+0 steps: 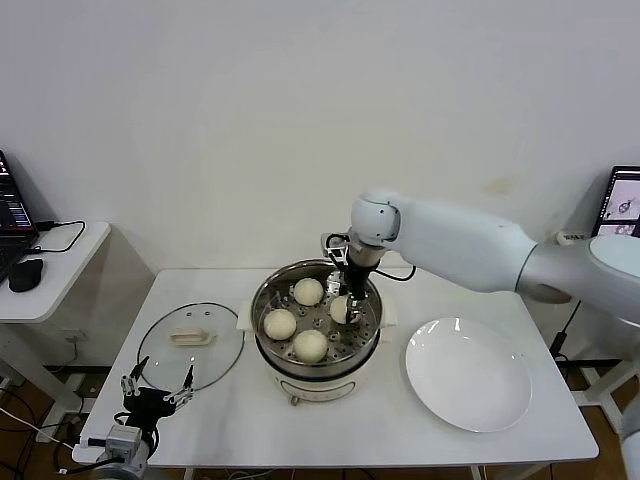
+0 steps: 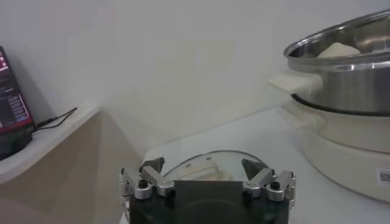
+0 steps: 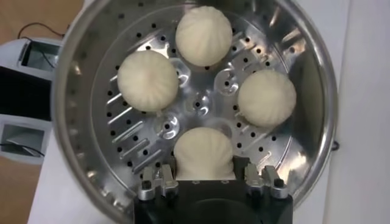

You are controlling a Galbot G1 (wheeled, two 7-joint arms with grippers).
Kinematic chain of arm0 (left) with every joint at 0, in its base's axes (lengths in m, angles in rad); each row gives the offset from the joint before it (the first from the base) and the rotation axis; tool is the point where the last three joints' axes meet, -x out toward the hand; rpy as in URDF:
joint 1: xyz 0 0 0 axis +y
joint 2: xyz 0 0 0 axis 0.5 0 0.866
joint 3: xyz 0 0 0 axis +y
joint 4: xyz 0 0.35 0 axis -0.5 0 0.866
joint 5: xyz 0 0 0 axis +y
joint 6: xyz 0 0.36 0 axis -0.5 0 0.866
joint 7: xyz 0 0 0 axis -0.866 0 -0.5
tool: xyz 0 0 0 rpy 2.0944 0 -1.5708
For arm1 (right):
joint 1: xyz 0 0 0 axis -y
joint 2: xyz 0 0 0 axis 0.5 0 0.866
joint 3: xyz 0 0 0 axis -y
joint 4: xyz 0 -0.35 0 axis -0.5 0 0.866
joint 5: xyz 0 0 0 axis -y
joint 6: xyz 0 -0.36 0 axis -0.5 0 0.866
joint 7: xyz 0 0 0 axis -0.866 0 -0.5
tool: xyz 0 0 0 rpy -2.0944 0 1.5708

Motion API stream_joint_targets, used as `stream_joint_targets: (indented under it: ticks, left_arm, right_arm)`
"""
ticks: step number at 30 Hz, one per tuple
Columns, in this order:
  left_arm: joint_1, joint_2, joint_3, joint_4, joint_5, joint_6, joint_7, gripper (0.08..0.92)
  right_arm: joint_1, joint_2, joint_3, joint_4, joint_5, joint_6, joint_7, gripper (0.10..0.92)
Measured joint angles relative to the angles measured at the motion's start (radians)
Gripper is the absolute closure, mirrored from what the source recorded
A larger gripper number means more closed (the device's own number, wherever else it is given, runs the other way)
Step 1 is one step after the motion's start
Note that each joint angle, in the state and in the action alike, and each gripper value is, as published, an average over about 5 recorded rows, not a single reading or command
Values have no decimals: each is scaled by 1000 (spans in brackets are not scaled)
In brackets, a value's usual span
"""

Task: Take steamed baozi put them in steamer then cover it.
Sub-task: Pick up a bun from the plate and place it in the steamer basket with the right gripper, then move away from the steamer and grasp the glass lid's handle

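Observation:
The steel steamer (image 1: pixel 262 300) stands open at the table's middle. My right gripper (image 1: pixel 348 298) reaches down into it and is shut on a cream-white baozi (image 3: pixel 204 152) that rests on the perforated tray (image 3: pixel 201 103), on the pot's right side. Three more baozi (image 3: pixel 204 35) (image 3: pixel 147 80) (image 3: pixel 266 97) lie around the tray. The glass cover (image 1: pixel 190 345) lies flat on the table left of the pot. My left gripper (image 1: pixel 158 385) hovers at its front edge, open and empty, with the cover (image 2: pixel 210 159) just beyond its fingertips.
A flat white plate (image 1: pixel 468 373) sits bare to the right of the steamer (image 2: pixel 341 79). A side table (image 1: pixel 60 262) with a laptop, a mouse and a cable stands at the far left. A screen (image 1: pixel 622 200) shows at the right edge.

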Motion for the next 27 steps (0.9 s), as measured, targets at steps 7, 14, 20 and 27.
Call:
stream_joint_targets:
  ticks: [7, 14, 20, 27]
  left_arm:
    - [0, -1, 0, 1, -1, 0, 0, 177]
    - [-6, -7, 3, 0, -4, 4, 0, 177]
    - [-13, -14, 10, 1, -20, 1, -16, 177]
    - [-10, -18, 17, -2, -59, -13, -32, 177]
  right_arm:
    - [-12, -4, 18, -4, -12, -1, 9, 375]
    - [5, -42, 51, 31, 1, -6, 7, 212]
    - [29, -129, 118, 103, 31, -5, 14, 203]
    - [-28, -281, 305, 210, 92, 10, 117, 203]
